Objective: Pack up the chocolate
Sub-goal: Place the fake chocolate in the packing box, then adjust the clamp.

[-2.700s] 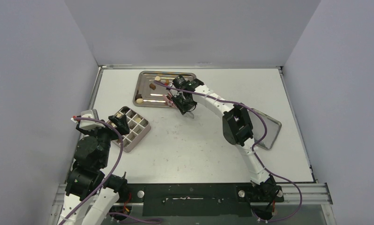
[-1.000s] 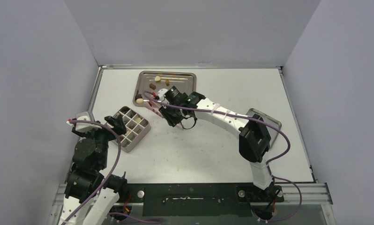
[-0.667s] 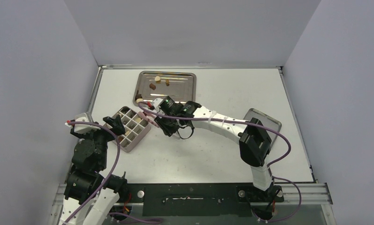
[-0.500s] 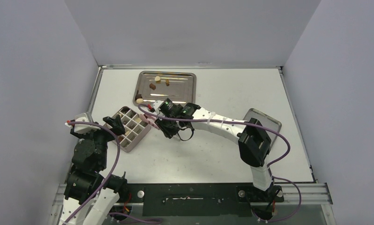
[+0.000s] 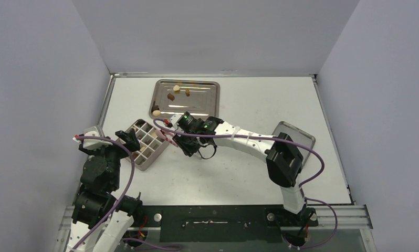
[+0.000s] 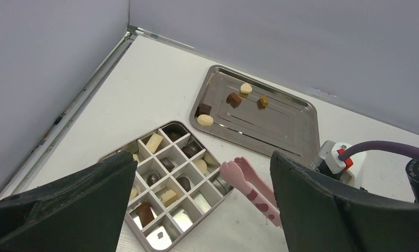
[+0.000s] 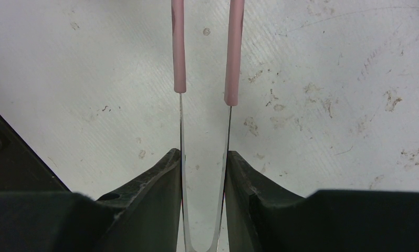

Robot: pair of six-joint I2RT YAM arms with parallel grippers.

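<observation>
A tray (image 6: pixel 281 126) sits on the table (image 5: pixel 239 173) at the far side, left of centre, with five chocolates (image 6: pixel 233 100) on its left half. A box (image 5: pixel 152 155) lies nearer and further left, apart from the tray, with more chocolates in several of its compartments. The tongs (image 6: pixel 252 189) sit in the right gripper (image 7: pixel 203 157), just right of the box, their tips at its right edge. The left gripper (image 5: pixel 132 139) is over the box's left side. A second tray (image 5: pixel 306 143) lies well to the right, partly under the right arm
</observation>
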